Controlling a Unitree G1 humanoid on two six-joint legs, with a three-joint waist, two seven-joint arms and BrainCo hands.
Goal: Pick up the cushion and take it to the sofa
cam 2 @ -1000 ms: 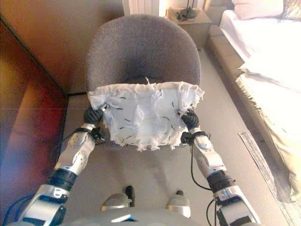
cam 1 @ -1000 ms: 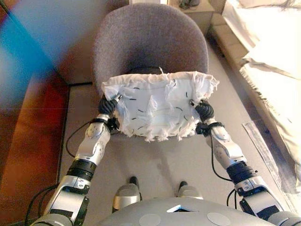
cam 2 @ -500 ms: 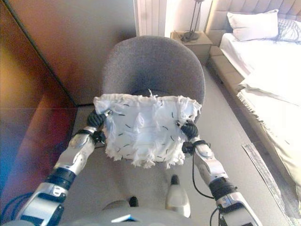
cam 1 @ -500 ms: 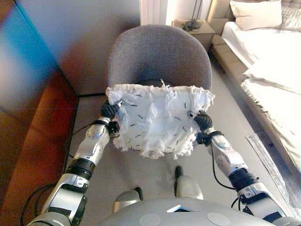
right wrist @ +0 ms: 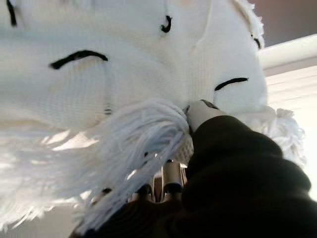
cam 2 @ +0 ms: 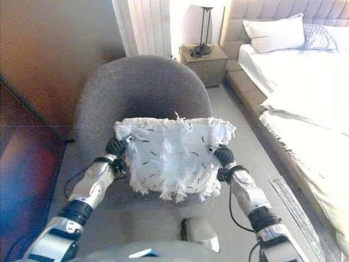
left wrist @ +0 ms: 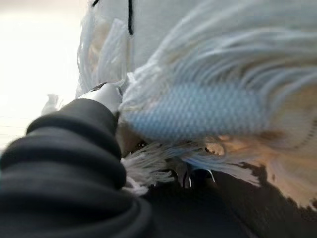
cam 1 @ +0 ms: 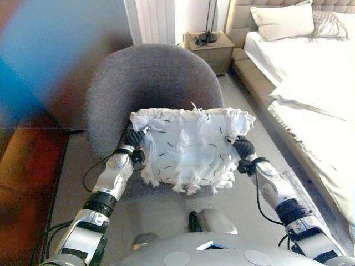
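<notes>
The cushion (cam 1: 188, 147) is white with fringed edges and short black stitches. I hold it by its two sides, level, in front of the grey chair. My left hand (cam 1: 133, 138) grips its left edge and my right hand (cam 1: 242, 148) grips its right edge. In the left wrist view the thumb (left wrist: 106, 94) presses into the cushion's fringe (left wrist: 198, 109). In the right wrist view the thumb (right wrist: 200, 111) lies on the cushion (right wrist: 114, 59), with the fingers (right wrist: 166, 181) curled beneath the fringe.
A round grey upholstered chair (cam 1: 144, 77) stands just behind the cushion. A bed (cam 1: 310, 66) with white bedding and a pillow (cam 1: 280, 21) runs along the right. A bedside table (cam 1: 208, 47) with a lamp base stands behind the chair. A dark wooden wall (cam 1: 28, 166) is on the left.
The whole picture has shifted: the camera now shows more of the bed, bedside table and far wall. The cushion stays held between both hands, now slightly higher.
</notes>
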